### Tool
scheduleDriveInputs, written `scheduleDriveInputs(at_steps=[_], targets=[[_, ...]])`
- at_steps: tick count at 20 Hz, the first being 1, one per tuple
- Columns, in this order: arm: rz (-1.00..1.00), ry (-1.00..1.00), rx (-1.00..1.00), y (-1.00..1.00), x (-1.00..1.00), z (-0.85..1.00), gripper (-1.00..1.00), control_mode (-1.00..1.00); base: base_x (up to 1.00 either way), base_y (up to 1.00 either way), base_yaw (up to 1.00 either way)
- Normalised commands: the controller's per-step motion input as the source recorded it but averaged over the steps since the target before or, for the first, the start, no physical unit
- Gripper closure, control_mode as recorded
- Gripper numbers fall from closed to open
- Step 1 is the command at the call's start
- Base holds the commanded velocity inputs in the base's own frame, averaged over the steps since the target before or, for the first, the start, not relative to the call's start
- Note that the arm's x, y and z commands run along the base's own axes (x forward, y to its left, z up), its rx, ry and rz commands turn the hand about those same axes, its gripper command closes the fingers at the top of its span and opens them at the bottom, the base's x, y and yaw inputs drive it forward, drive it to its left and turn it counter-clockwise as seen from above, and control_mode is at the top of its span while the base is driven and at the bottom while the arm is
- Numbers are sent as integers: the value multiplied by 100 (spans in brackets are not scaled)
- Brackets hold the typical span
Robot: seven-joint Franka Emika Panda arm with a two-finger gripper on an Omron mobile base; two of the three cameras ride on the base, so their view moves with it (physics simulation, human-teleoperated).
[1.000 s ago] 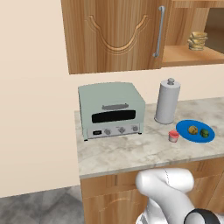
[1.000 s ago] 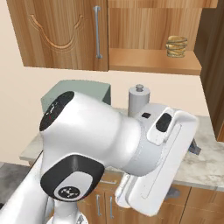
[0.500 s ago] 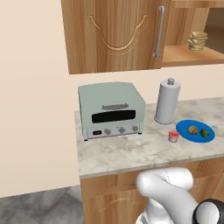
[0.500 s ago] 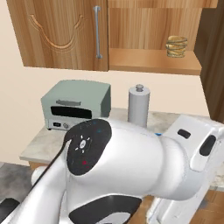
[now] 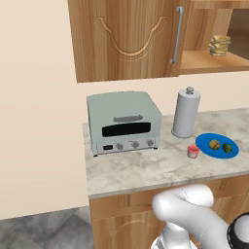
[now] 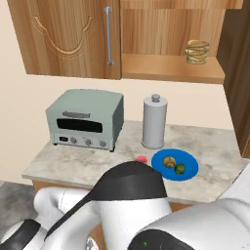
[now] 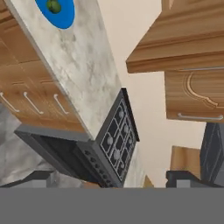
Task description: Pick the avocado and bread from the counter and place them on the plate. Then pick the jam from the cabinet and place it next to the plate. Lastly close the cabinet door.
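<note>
Avocado (image 5: pixel 227 147) and bread (image 5: pixel 214 144) lying on blue plate (image 5: pixel 206 146), jam (image 5: pixel 193 151) standing beside it on bench (image 5: pixel 141 168), cabinet (image 5: pixel 214 58) hanging open, tool spreading wide.

place: kitchen | cues: toaster oven (image 5: pixel 124 122), stove (image 7: pixel 116 142), counter (image 5: pixel 146 168)

There is one blue plate (image 5: pixel 217 150) near the middle of the counter (image 5: pixel 131 170). On the plate sit two small things: one round tan bread (image 5: pixel 214 144) and one dark green avocado (image 5: pixel 227 147). One little red jam jar (image 5: pixel 193 151) stands on the counter just beside the plate's left edge. There is one tall steel canister (image 5: pixel 186 113) near the back edge of the counter. There is one pale green toaster oven (image 5: pixel 124 122) at the left end. One stack of tan discs (image 5: pixel 220 45) sits on the one shelf of the wall cabinet (image 5: pixel 126 39). One stove (image 7: pixel 114 139) with six burners sits next to the counter.
</note>
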Motion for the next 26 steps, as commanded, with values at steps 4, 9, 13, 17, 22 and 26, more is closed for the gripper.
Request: scheduleDriveInputs(at_steps=[4, 9, 13, 17, 22, 26], targets=[[18, -4, 0, -39, -16, 3, -100, -100, 0, 0, 0], [19, 0, 0, -37, -13, 4, -100, -100, 0, 0, 0], [18, 3, 0, -32, -6, 7, -100, -100, 0, 0, 0], [14, 17, 0, -20, -1, 2, -100, -100, 0, 0, 0], [9, 32, 0, -18, -2, 1, -100, -100, 0, 0, 0], [8, 33, 0, -21, -3, 0, -100, -100, 0, 0, 0]])
